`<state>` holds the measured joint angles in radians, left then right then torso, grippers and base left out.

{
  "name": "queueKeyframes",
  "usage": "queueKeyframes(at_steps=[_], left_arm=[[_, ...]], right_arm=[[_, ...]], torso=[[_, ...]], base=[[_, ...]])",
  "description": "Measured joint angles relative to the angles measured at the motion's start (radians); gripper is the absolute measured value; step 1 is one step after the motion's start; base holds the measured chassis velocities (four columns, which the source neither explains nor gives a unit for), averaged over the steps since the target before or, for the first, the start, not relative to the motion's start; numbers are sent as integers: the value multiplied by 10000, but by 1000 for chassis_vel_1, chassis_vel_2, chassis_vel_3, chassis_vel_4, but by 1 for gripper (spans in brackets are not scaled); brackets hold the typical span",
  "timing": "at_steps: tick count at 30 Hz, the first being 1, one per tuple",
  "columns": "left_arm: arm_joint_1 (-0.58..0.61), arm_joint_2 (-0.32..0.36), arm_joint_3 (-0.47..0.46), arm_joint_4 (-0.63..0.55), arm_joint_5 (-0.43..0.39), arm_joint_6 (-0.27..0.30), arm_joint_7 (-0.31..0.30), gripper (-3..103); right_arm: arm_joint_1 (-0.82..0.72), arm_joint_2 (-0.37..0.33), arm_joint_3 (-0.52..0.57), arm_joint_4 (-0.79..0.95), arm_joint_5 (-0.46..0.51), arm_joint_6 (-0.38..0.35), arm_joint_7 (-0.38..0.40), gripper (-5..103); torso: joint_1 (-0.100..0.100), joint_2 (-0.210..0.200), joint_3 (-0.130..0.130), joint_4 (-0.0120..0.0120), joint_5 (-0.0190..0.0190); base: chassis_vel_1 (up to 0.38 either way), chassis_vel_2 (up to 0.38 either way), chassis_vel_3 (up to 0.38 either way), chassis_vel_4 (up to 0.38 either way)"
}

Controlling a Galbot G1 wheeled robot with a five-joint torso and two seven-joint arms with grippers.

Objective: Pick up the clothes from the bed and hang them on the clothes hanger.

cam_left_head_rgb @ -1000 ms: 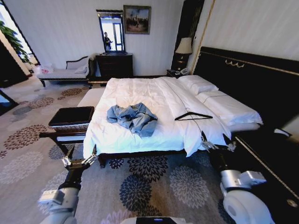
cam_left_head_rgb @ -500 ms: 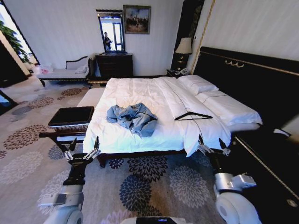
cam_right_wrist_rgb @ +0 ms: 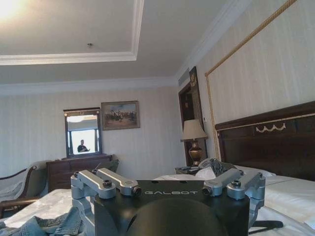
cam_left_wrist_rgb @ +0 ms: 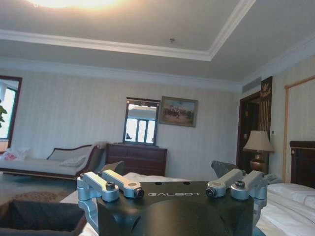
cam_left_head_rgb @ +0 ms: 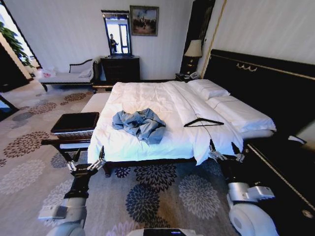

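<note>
— How's the light?

— Daylight comes in at nine o'clock in the head view, washing out the doorway. The bed is bright white with little texture; the headboard falls nearly black at three o'clock.

— Distortion?

— Wide-angle bend: walls lean outward toward the edges.

— The wrist views?

— A ceiling light glares at eleven o'clock on the left, eleven on the right. The mirror is overexposed. Nearby gripper bodies look soft and shadowed.

Crumpled washed-denim clothes at frame centre, smooth white cotton-like duvet on the bed, thin matt black clothes hanger right of centre, glossy dark headboard with gold trim, patterned pile carpet below
</note>
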<state>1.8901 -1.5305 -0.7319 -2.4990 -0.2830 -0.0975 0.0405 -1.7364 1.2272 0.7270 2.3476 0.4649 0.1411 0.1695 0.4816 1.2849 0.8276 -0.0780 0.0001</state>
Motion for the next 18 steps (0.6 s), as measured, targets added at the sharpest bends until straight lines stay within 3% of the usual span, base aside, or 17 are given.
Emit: queueKeyframes(at_steps=[11, 18], left_arm=[[124, -291, 99, -16, 380, -85, -17, 100], [34, -346, 130, 37, 411, -107, -20, 100]], right_arm=[[309, -44, -149, -281, 10, 145, -30, 100], [492, 22, -256, -448, 7, 146, -25, 100]], torso=[[-2, 1, 0, 0, 0], [1, 0, 1, 0, 0]], base=[[-24, 22, 15, -27], [-135, 130, 132, -119]])
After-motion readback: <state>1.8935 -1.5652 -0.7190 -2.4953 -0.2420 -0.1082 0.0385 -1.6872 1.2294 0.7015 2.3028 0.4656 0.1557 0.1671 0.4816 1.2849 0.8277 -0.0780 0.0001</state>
